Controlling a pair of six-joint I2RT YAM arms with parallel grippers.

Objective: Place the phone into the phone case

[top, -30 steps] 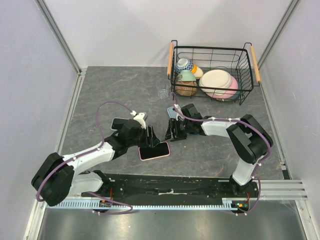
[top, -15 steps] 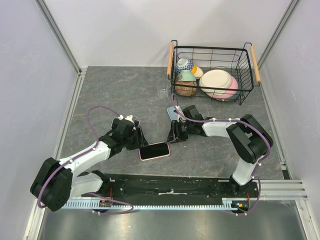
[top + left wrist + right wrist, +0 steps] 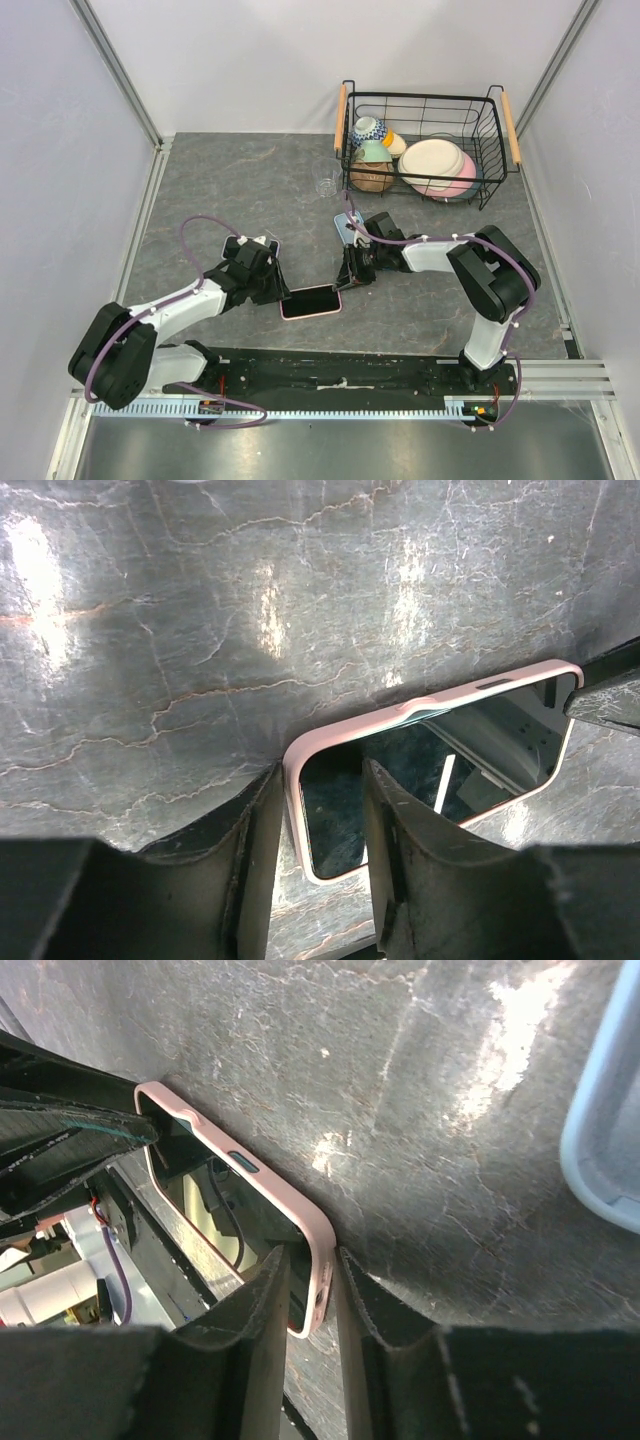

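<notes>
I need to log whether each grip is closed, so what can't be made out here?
- Left wrist view: the left gripper straddles a corner of the pink case; its own fingers hide the contact.
- Right wrist view: the same goes for the right gripper; the light blue object is cut off by the frame's edge.
- Top view: the phone is too small to judge its seating.

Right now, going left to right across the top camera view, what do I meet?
Left gripper → pink-cased phone → right gripper → black wire dish basket, set farther back.
</notes>
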